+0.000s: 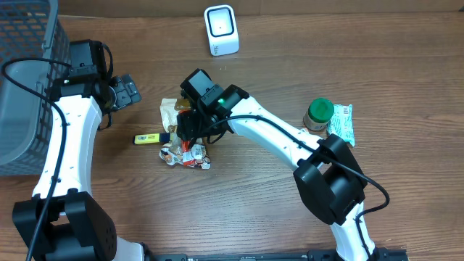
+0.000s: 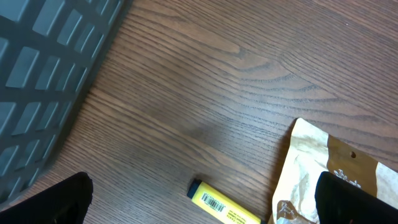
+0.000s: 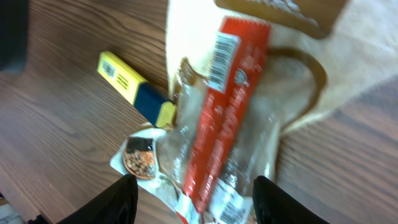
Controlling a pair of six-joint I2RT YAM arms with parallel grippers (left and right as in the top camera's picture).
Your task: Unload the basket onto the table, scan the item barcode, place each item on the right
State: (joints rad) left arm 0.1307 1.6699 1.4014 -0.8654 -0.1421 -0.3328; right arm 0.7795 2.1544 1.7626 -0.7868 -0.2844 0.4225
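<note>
1. Surface (image 1: 290,43): wood. A grey basket (image 1: 22,80) stands at its left edge. A white scanner (image 1: 221,29) stands at the far side, well apart from the heap of goods in the middle.
2. Right tool (image 3: 196,208): hangs low over the heap, fingers parted wide, one on each side of the near end of the red packet (image 3: 230,106). It grips nothing.
3. Left tool (image 2: 205,208): spread fully, empty, above bare wood near the basket.
4. Tan pouch (image 2: 311,168): lies flat, partly under the red packet and touching it.
5. Red packet: lies face up across the heap.
   - Judged light, thin and limp, made of crinkly, slippery film that is likely to buckle or slide under a pinch.
   - Recommended hold: across its narrow width at the near end, with firm but not crushing pressure.
6. Yellow stick (image 3: 127,81): its end sits against the packet's edge and may be dragged along.
7. Barcode (image 3: 221,56): on the packet's far end, facing up. Keep the fingers clear of it.
</note>
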